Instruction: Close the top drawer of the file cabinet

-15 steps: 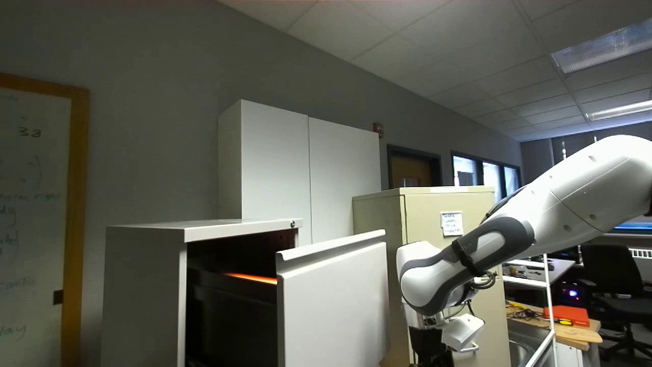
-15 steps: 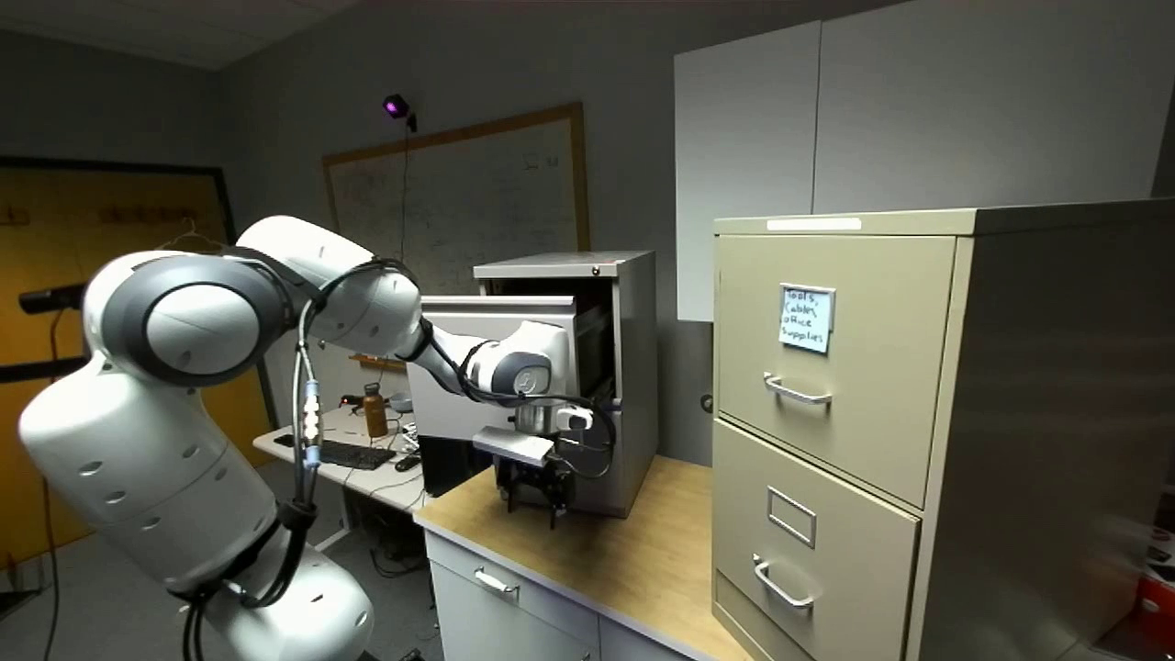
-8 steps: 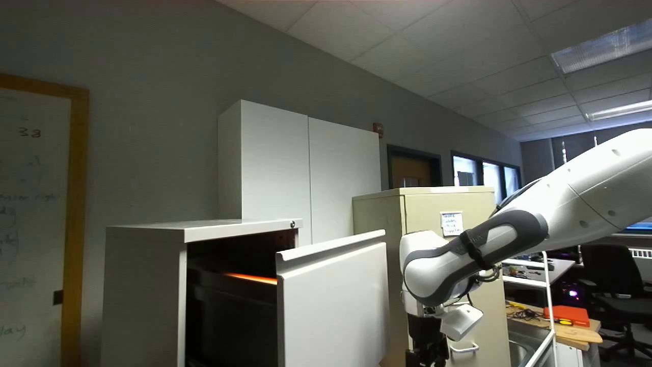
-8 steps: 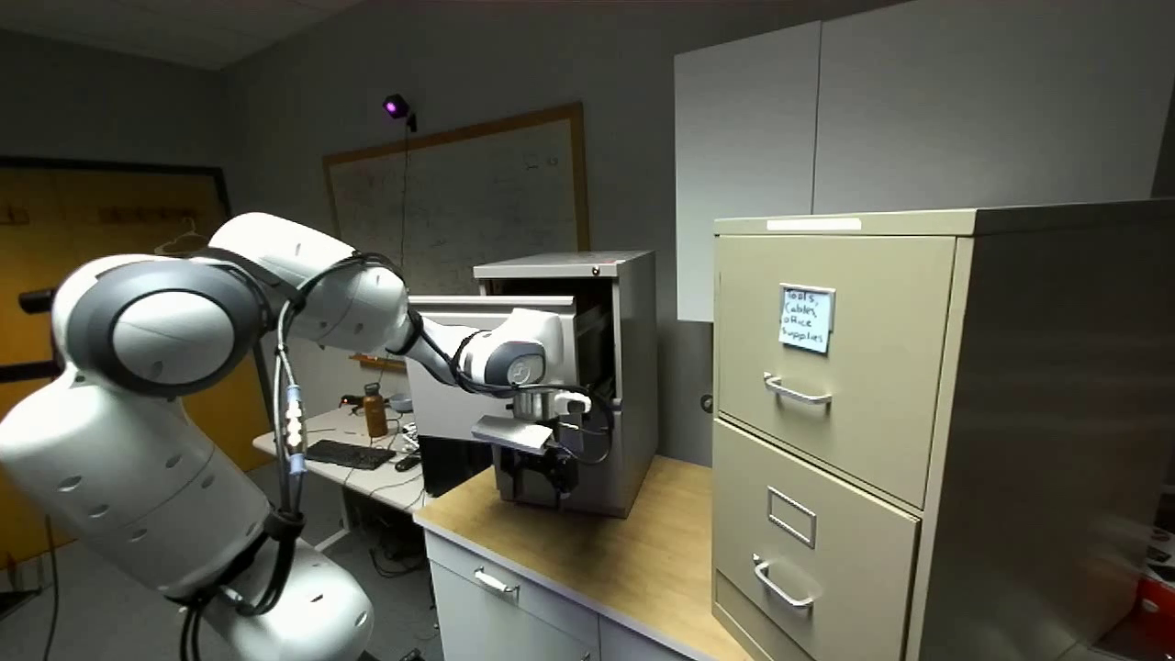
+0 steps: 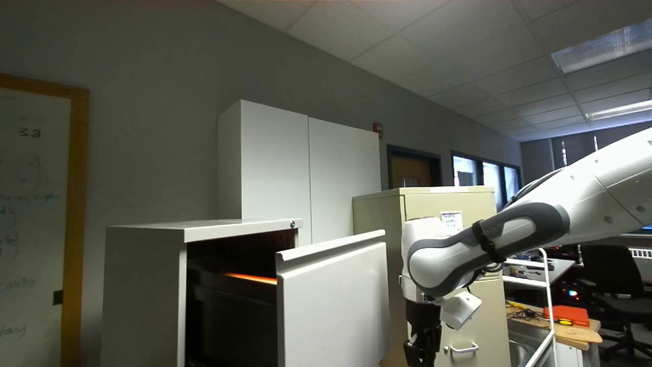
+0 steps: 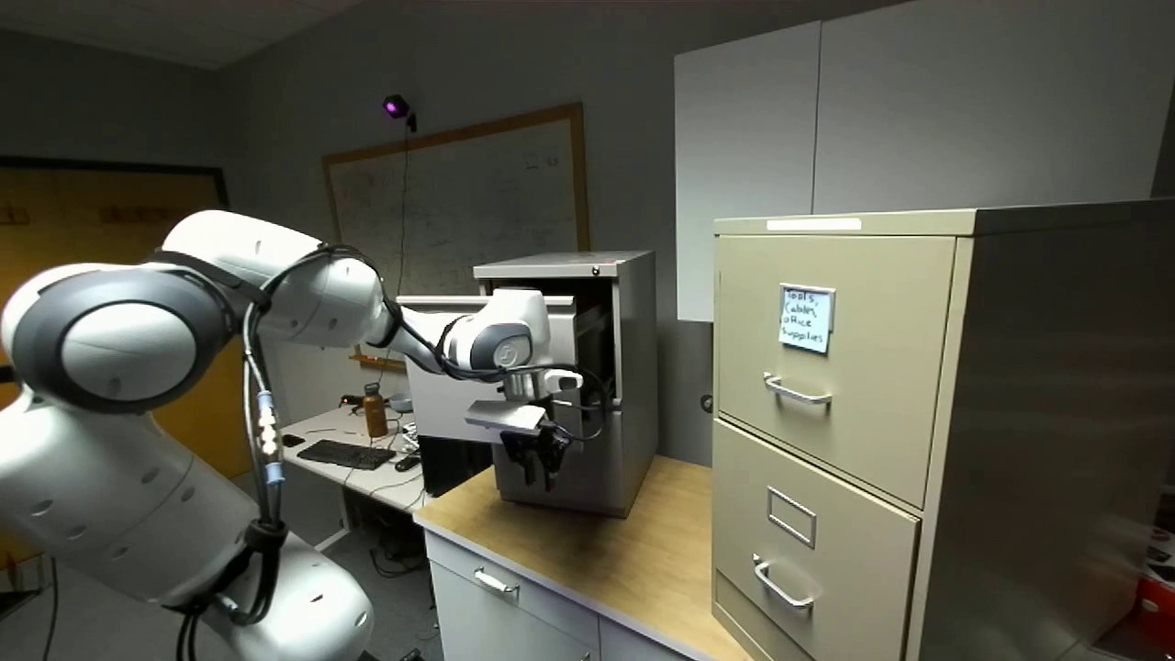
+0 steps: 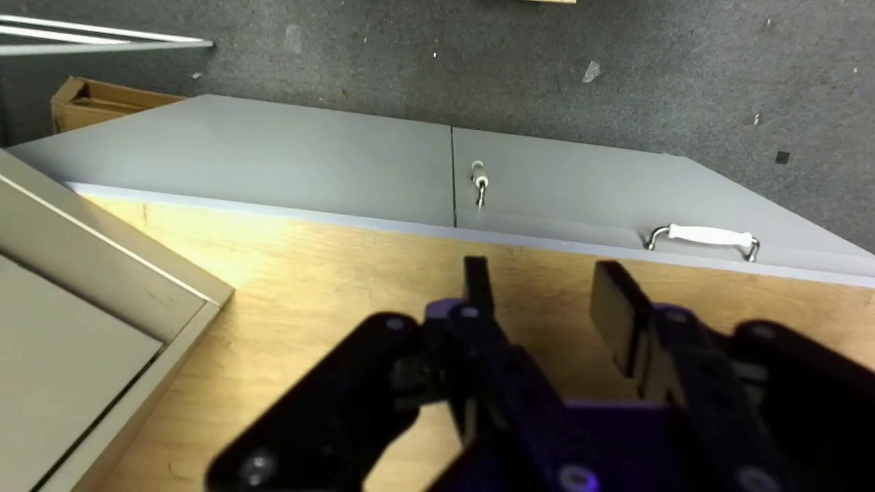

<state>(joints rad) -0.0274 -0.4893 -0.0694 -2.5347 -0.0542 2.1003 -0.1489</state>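
Note:
The file cabinet (image 5: pixel 142 290) is a boxy white unit standing on a wooden counter. Its top drawer is pulled well out, and the flat white front panel (image 5: pixel 333 306) faces the robot; dark insides show behind it. My gripper (image 6: pixel 540 479) points downward in front of the cabinet, its fingertips lower than the drawer front (image 6: pixel 450 395). A gap separates the wrist from that panel in an exterior view. Seen from the wrist, the gripper (image 7: pixel 545 280) is partly open, with only bare wood visible between its fingers. The drawer is out of the wrist view.
A beige cabinet (image 6: pixel 835 367) with handled drawers stands on the wooden counter (image 6: pixel 633 560). White wall cupboards (image 5: pixel 305 168) hang behind. The counter's base carries handles (image 7: pixel 711 236) that stick out. A desk (image 6: pixel 340 431) with a keyboard and bottle lies beyond the arm.
My arm has drawn back from the drawer front and the gripper has risen somewhat. Its fingers have come closer together. Drawer and cabinet have stayed put.

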